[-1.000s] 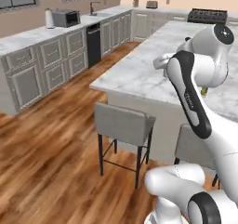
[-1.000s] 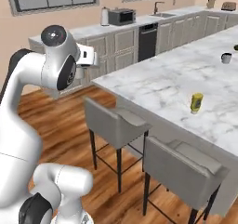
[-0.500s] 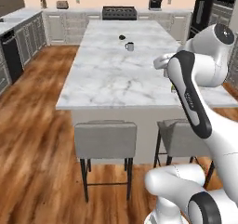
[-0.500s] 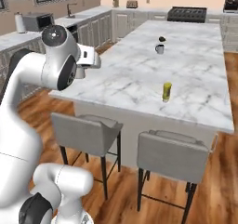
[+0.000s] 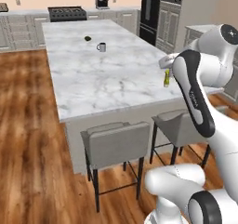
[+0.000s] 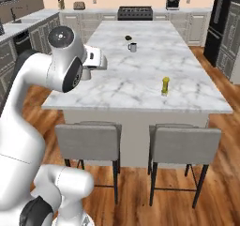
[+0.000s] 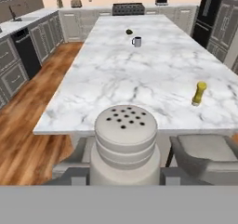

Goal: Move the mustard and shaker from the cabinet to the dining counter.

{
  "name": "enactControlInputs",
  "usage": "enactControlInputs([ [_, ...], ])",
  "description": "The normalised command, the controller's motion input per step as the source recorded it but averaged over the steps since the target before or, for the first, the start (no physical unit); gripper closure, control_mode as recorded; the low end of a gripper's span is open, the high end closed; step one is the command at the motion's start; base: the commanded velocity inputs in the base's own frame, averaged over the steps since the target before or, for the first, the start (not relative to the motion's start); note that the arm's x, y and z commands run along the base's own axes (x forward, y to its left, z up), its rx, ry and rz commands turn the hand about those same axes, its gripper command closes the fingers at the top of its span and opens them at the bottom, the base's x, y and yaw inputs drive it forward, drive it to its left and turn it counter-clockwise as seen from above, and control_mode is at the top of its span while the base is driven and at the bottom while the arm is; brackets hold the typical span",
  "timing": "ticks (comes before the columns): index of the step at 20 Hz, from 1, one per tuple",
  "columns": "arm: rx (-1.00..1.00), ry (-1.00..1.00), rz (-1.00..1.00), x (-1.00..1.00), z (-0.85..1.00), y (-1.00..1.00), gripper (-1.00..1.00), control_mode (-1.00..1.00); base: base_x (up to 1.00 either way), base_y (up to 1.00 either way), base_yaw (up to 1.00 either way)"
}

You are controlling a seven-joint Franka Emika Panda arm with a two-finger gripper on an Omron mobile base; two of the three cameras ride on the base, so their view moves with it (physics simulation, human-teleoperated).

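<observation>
The shaker [image 7: 125, 137], an off-white cylinder with a holed domed top, stands upright between my fingers in the hand view. My gripper [image 7: 125, 172] is shut on it and hangs before the near edge of the dining counter [image 7: 139, 74]. In the right base view the gripper [image 6: 87, 71] hovers by the counter's near left corner. The mustard [image 7: 199, 93], a small yellow bottle, stands upright on the marble near the front right edge [image 6: 165, 86] [image 5: 166, 77]. Grey kitchen cabinets are in view.
A grey mug [image 6: 132, 47] and a small dark object [image 6: 127, 37] sit on the far half of the counter. Two grey padded stools [image 6: 89, 143] [image 6: 185, 143] are tucked under the near edge. A stove [image 6: 135, 12] and a black fridge [image 6: 223, 18] stand behind.
The whole picture has swung: the base has turned, so the dining counter now lies straight ahead. The gripper keeps its hold on the shaker.
</observation>
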Motion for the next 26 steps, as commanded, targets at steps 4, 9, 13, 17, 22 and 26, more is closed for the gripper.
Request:
enactControlInputs([
  [4, 0.00, 0.00, 0.00, 0.00, 0.00, 0.00, 1.00, 1.00, 0.22, 0.99, 0.11],
  [9, 0.00, 0.00, 0.00, 0.00, 0.00, 0.00, 1.00, 1.00, 0.94, 0.22, 0.24],
  [13, 0.00, 0.00, 0.00, 0.00, 0.00, 0.00, 1.00, 1.00, 0.80, 0.11, 0.03],
  [17, 0.00, 0.00, 0.00, 0.00, 0.00, 0.00, 1.00, 1.00, 0.79, 0.00, 0.00],
  [22, 0.00, 0.01, 0.19, 0.53, -0.39, -0.12, 1.00, -1.00, 0.27, 0.00, 0.00],
  [26, 0.00, 0.08, 0.57, 1.00, -0.99, -0.31, 1.00, -1.00, 0.00, 0.00, 0.00],
])
